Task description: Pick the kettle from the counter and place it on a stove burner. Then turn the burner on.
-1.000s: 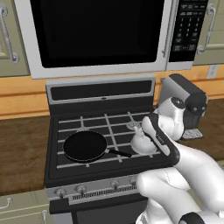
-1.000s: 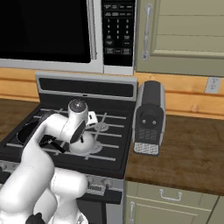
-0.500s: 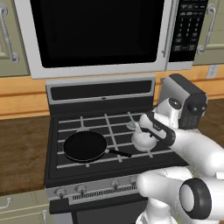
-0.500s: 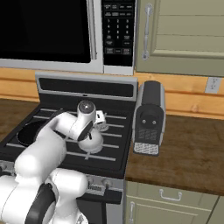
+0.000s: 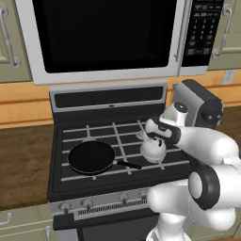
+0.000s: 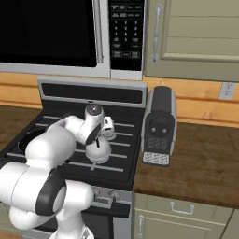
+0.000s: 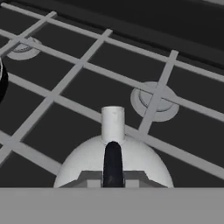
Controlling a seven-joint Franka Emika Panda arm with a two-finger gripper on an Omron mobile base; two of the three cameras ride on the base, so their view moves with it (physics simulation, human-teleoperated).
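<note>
The small white-silver kettle [image 5: 153, 149] [image 6: 98, 150] is over the right half of the stove grate. My gripper [image 5: 156, 136] [image 6: 99, 139] [image 7: 113, 177] is shut on its dark arched handle from above. In the hand view the kettle's dome [image 7: 87, 159] and short spout [image 7: 113, 122] point toward a round silvery stove burner [image 7: 155, 101], which lies just beyond under the grate bars. I cannot tell whether the kettle rests on the grate or hangs just above it. The dark-brown wood counter [image 5: 23, 164] [image 6: 196, 163] flanks the stove.
A black pan [image 5: 92, 156] sits on the front left burner with its handle pointing toward the kettle. A grey-black coffee machine [image 5: 197, 101] [image 6: 159, 126] stands on the counter right of the stove. Knobs [image 5: 87, 203] line the stove front. A microwave [image 5: 103, 33] hangs overhead.
The kettle has shifted slightly right over the grate, still in my grip. The arm's elbow has swung higher.
</note>
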